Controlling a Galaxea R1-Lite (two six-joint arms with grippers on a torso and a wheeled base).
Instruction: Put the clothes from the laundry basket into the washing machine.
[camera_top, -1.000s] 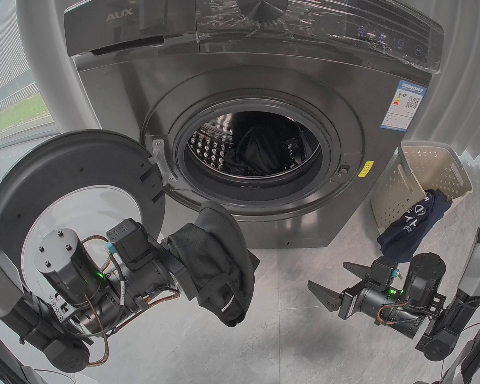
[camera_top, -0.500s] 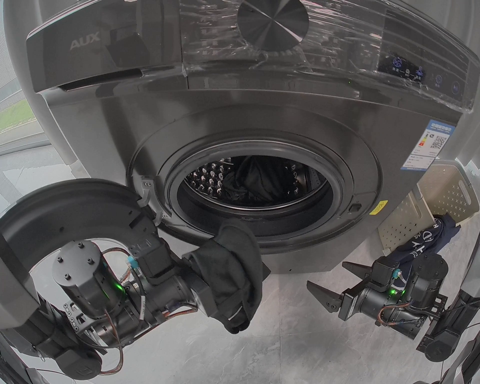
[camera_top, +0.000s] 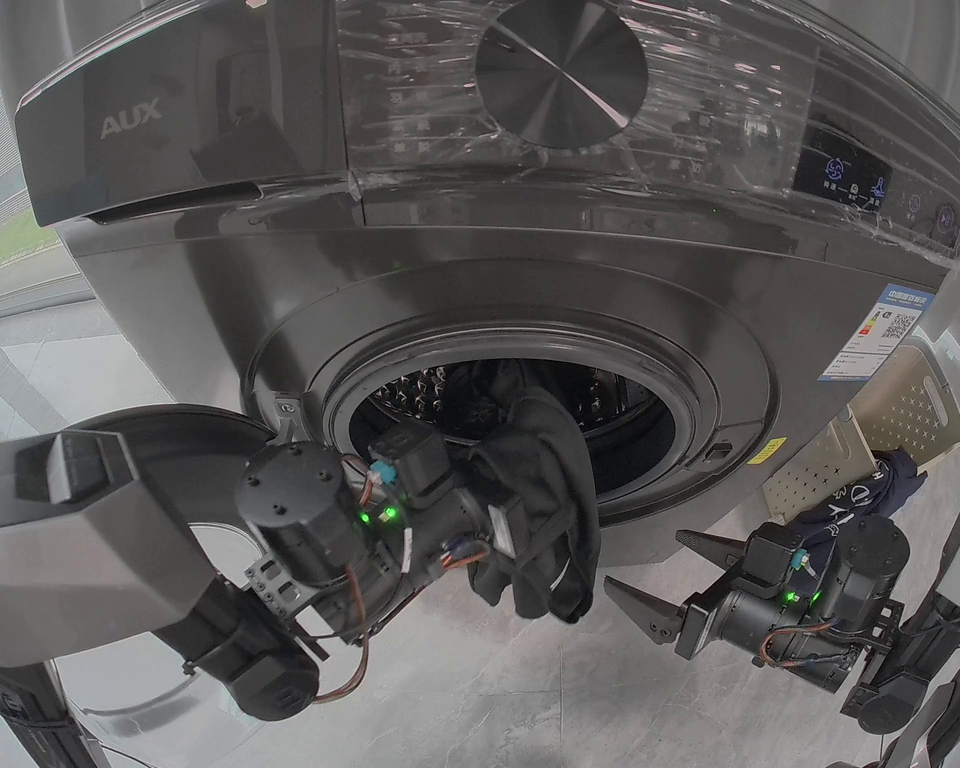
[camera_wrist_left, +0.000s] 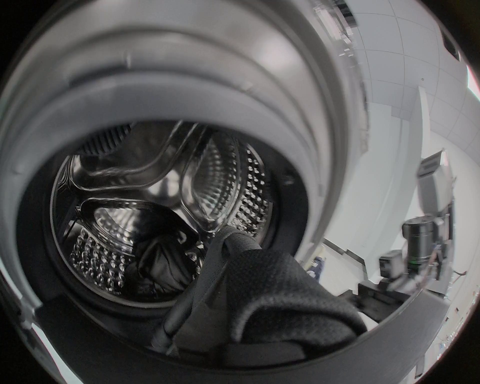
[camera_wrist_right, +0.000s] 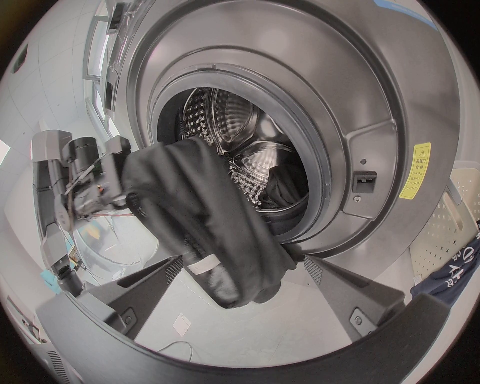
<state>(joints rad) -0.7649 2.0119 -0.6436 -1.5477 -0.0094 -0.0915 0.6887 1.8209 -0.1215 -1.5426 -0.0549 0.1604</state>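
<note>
Nearest, on the right, the right gripper (camera_top: 648, 566) is parked low over the floor with its jaws spread wide and nothing in them. A bit farther in, on the left, the left gripper (camera_top: 505, 520) is clamped on a black garment (camera_top: 548, 470). The garment is draped over the gripper and held right at the near lip of the washing machine (camera_top: 250, 270) opening, with its hem dangling below the rim. The door (camera_top: 170, 425) is swung open to the left. Deeper in, another dark piece of clothing (camera_wrist_left: 159, 265) is already lying in the drum (camera_wrist_left: 215, 175). Off to the far right, a navy shirt (camera_top: 890, 470) is hung over the edge of the laundry basket (camera_top: 905, 400).

The step in hand looks like the feed-in. It's probably best done by carrying the garment well past the door seal before it's let go. The hanging tail should be lifted over the lip so nothing gets left draped on the rim.
</note>
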